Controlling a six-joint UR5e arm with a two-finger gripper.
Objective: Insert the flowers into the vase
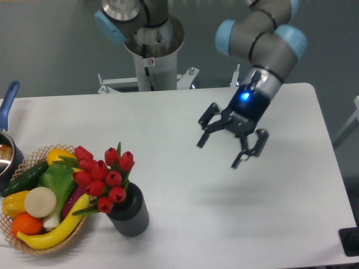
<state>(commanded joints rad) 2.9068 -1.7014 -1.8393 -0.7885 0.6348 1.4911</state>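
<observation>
- The hand (229,144) hangs above the bare white counter (185,117), fingers spread apart and holding nothing.
- The flowers (104,174) lie well off to its lower left in the camera view, stems already down in the vase (129,216), buds leaning toward the wicker basket (33,246) just beside it.
- Judged so, the insertion looks done; any next move would only be away from the bunch.

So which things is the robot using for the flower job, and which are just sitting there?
For the job:
- flowers, red tulips already standing in the vase
- vase
- gripper, open, holding nothing

Just sitting there:
- basket of toy vegetables
- pot at the left edge
</observation>
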